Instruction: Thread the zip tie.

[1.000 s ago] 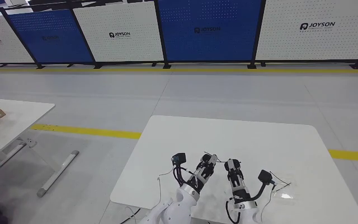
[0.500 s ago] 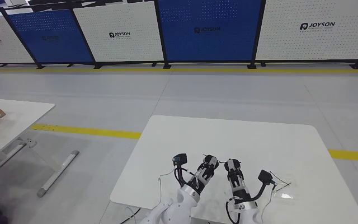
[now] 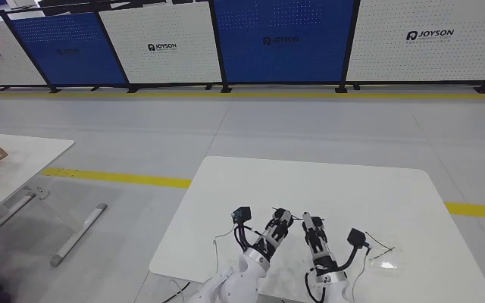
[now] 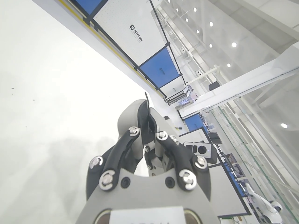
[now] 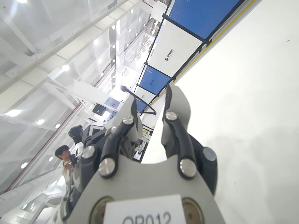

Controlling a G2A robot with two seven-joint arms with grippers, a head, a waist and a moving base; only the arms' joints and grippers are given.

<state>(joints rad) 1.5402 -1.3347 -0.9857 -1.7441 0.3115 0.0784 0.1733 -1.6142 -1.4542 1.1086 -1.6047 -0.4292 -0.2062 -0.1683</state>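
Note:
Both arms hang side by side over the front part of the white table (image 3: 326, 182). My left gripper (image 3: 281, 217) is shut on a thin black zip tie (image 4: 146, 97); a short end of the strap pokes out past the fingertips of the left gripper (image 4: 147, 108). My right gripper (image 3: 308, 220) is just to its right. In the right wrist view the right gripper (image 5: 150, 99) stands open, and the zip tie (image 5: 142, 102) crosses the gap between its fingers, its head lying beyond one fingertip. I cannot tell whether the strap touches either finger.
Several loose black zip ties (image 3: 380, 245) and a clear bag (image 3: 389, 265) lie on the table's front right. The far half of the table is bare. Another white table (image 3: 26, 155) stands off to the left across the floor.
The right gripper has shifted a little to the left and the two stay close together. The left gripper has just closed on the zip tie.

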